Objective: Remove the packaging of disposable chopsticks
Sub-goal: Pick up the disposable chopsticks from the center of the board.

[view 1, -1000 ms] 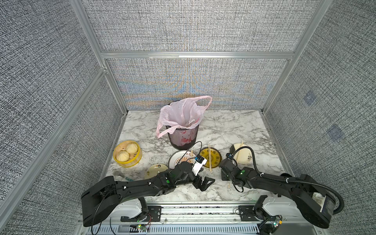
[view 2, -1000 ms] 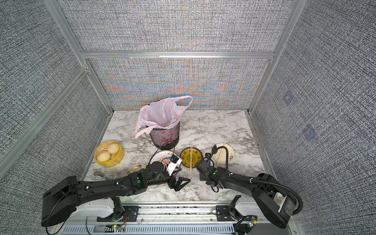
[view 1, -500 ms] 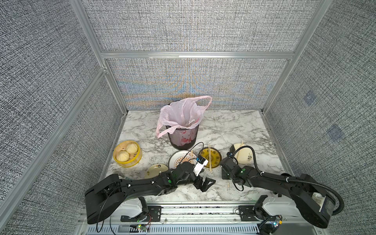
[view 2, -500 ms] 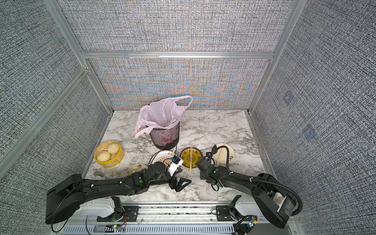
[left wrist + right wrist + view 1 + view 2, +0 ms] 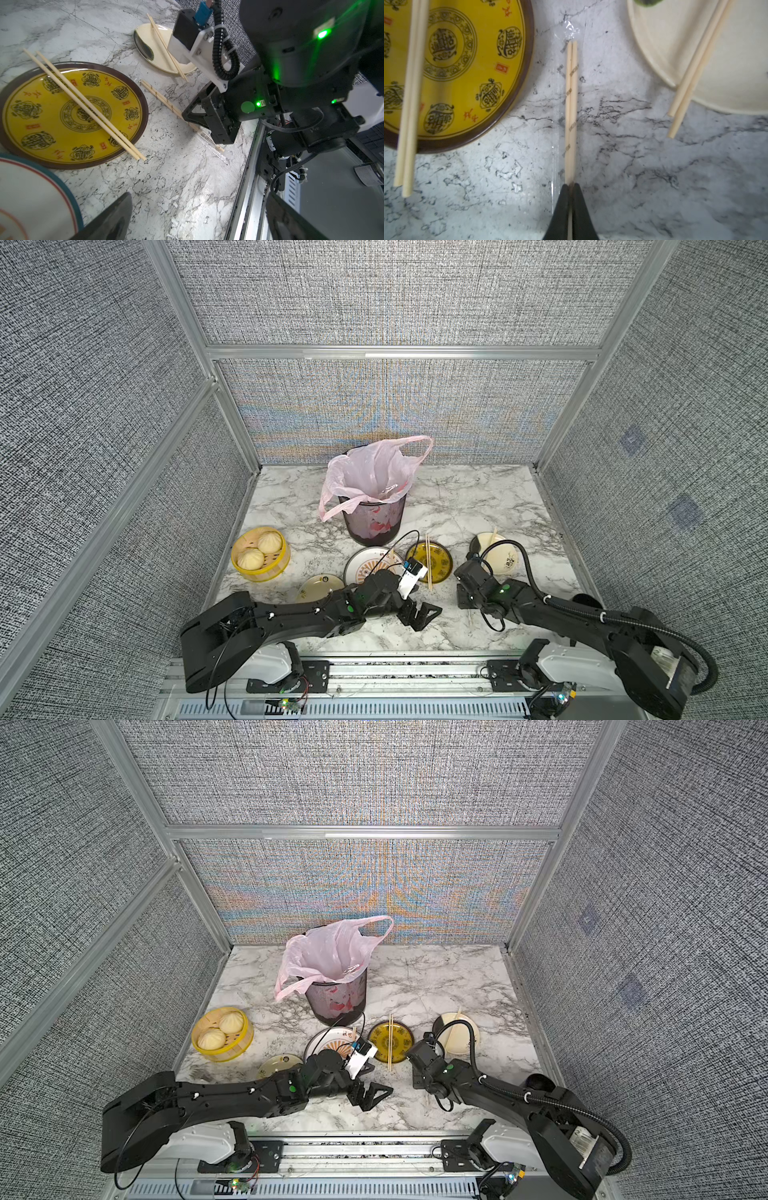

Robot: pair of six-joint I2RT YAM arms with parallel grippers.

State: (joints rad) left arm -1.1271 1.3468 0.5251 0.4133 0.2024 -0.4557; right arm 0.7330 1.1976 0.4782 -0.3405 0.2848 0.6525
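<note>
In a top view our left gripper [image 5: 424,614] hangs spread wide, empty, above the marble table [image 5: 478,497]; with nothing pinned, a pull just drags everything. In the left wrist view our right gripper [image 5: 187,119] is clamped on the wrapped chopsticks [image 5: 164,99] near the table's front edge; a slip could drop them off. In the right wrist view the jaws squeeze sticks and clear sleeve [image 5: 556,124] together, between yellow plate [image 5: 527,62] and cream plate [image 5: 664,41]; we may sweep the bare chopsticks [image 5: 411,104] aside.
</note>
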